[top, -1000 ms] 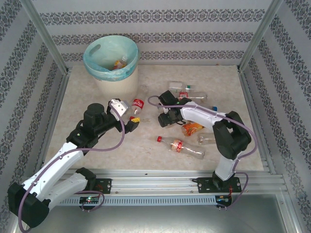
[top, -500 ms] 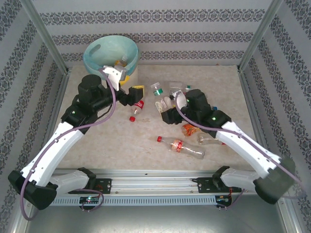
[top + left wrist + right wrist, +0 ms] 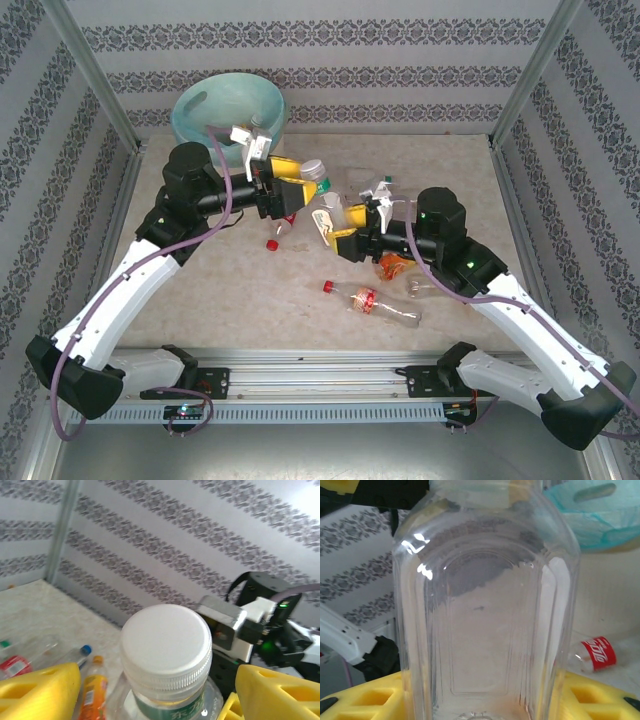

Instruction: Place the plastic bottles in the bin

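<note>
A clear plastic bottle [image 3: 325, 205] with a white cap [image 3: 165, 645] and a green label is held up in the air between the two arms. My right gripper [image 3: 342, 236] is shut on its lower body, and its yellow fingers [image 3: 365, 697] press both sides of the bottle [image 3: 485, 605]. My left gripper [image 3: 300, 188] is open at the bottle's cap end, with a yellow finger [image 3: 42, 692] standing off each side. The bin [image 3: 228, 105], lined in teal, stands at the far left behind the left arm with bottles inside.
More bottles lie on the table: a red-labelled cola bottle [image 3: 284, 217] under the left gripper, a red-capped one [image 3: 375, 303] in front, an orange one [image 3: 396, 265] below the right arm, others [image 3: 378, 186] further back. Patterned walls and metal posts enclose the table.
The right arm lifted the clear bottle off the table. The left gripper rose higher, swung right and came to the bottle's cap.
</note>
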